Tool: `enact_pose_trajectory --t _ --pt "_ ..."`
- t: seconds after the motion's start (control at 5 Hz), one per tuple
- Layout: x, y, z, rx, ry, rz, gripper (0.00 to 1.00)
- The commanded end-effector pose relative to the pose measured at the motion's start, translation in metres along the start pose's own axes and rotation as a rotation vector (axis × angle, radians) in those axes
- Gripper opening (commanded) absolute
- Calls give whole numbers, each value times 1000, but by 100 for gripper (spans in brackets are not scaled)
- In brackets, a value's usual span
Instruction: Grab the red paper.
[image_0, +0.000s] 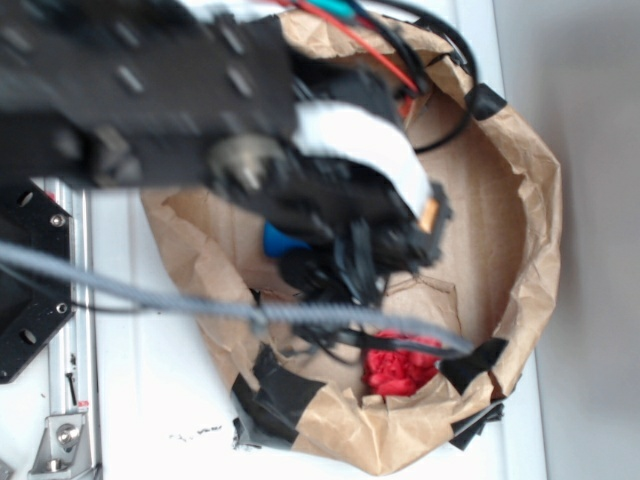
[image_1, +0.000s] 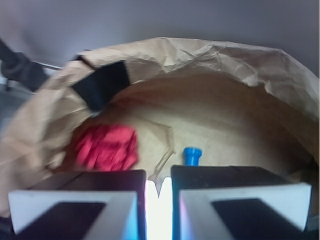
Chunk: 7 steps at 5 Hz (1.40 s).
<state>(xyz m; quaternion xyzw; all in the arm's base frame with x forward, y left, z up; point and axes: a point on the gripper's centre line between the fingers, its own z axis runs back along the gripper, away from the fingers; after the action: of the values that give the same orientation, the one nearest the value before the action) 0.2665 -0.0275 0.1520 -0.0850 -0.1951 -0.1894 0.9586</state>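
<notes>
Red paper (image_1: 106, 147) lies loose in the brown paper basin (image_1: 225, 75) (white tabletop (image_0: 150, 400) beneath), jaws nearly closed, empty.

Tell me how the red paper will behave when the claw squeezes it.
The red paper is a crumpled wad, so it will probably compress and feel light. Its folds should give grip rather than slip. Lying against the brown bag's wall, it seems unlikely to roll.
</notes>
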Motion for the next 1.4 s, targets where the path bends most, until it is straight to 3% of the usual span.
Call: enact_pose_trajectory --t 0.0,0.2,0.4,0.6,0.8,1.2 --pt "3 5 -8 -72 -84 -144 100" --pt "7 -3 -46 -126 -13 -371 100" --pt "8 -14 -77 -146 59 -454 100" --pt "12 -62 -88 -194 65 -638 100" --pt "7 -88 -95 -248 72 -719 100" --pt "4 -90 -131 -252 69 -690 100"
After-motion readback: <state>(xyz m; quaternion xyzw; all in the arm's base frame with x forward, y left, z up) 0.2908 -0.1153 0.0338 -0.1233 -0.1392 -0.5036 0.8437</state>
